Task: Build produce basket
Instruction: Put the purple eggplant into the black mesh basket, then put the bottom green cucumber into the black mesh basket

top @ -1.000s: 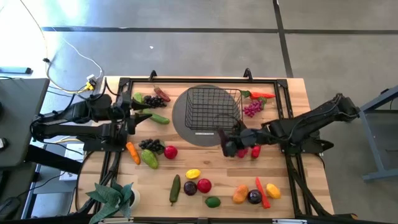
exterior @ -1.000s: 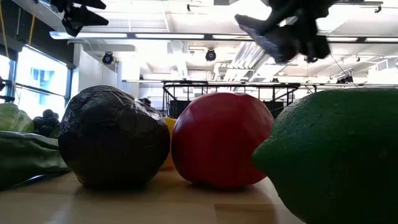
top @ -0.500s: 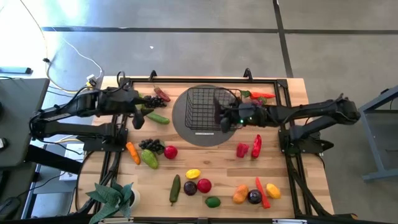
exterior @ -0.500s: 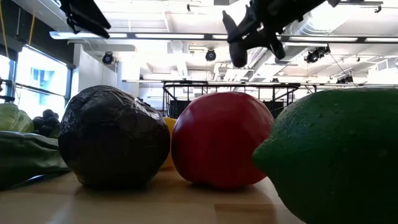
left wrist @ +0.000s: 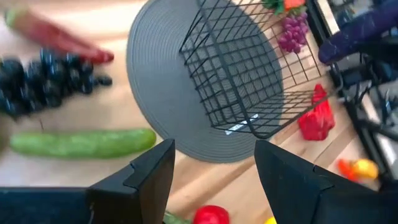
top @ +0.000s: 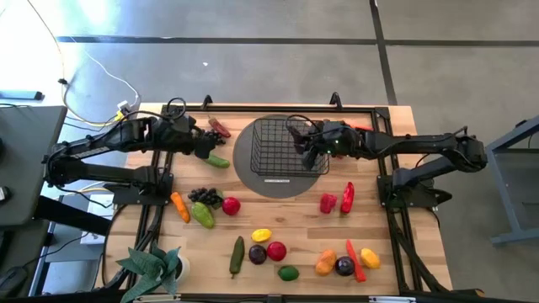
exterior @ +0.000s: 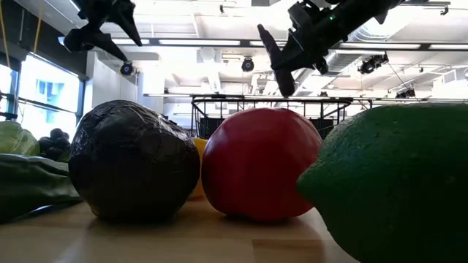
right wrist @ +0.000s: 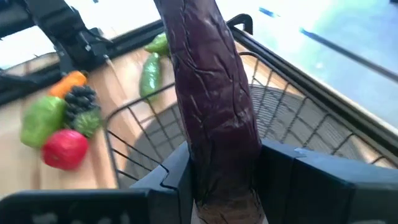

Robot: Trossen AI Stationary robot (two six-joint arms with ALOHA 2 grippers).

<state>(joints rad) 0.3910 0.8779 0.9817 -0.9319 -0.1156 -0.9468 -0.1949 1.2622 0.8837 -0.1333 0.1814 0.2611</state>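
The black wire basket (top: 285, 145) stands on the round grey mat (top: 253, 172) at the table's far middle. My right gripper (top: 308, 150) is over the basket's right part, shut on a long dark purple eggplant (right wrist: 214, 93), which also shows in the left wrist view (left wrist: 364, 28). My left gripper (top: 205, 145) is open and empty, above a green cucumber (left wrist: 81, 142) and dark grapes (left wrist: 43, 81) left of the mat. Other produce lies about the table. My right gripper pinches the eggplant near one end (right wrist: 219, 165) between its two fingers. The eggplant runs on past the fingertips, along the fingers. In the low view it slants down below the gripper (exterior: 272, 62), lifted clear above the basket.
Two red peppers (top: 337, 200) lie near-right of the mat, pink grapes (left wrist: 291, 34) at the basket's far right. A carrot, green pepper and red apple (top: 202, 209) lie near-left. More produce (top: 278, 252) and a potted plant (top: 153, 265) are along the near edge.
My right gripper has gone from beside the red peppers up and toward the far edge, over the basket, carrying the eggplant. My left gripper has gone toward the table's right and far edge, toward the dark grapes and cucumber, and stays open.
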